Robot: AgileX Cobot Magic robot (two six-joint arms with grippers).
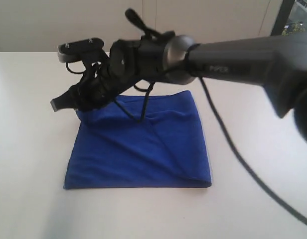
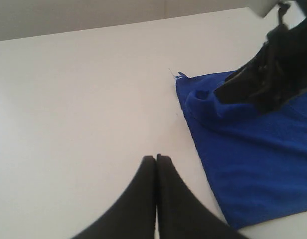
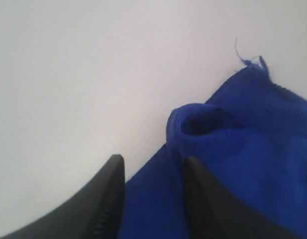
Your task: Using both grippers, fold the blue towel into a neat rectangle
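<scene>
Black right gripper (image 3: 152, 167), jaws apart, over blue towel (image 3: 253, 154).

Folded blue towel (image 1: 143, 149) lies flat, corner rumpled at right hand (image 3: 153, 165).

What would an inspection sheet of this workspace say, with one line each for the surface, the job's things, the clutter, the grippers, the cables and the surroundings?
Surface: white table, bare around the cloth, no stains seen.
Job's things: blue towel lies folded on the table; one far corner is bunched up, with a frayed tip and a loose thread.
Clutter: nothing seen.
Grippers: right gripper open at the bunched corner, cloth showing between its fingers, not pinched; left gripper shut, empty, over bare table beside the towel.
Cables: black cable runs from the right arm past the towel's right side; a thinner loop hangs over the towel.
Surroundings: pale wall behind the table.
</scene>
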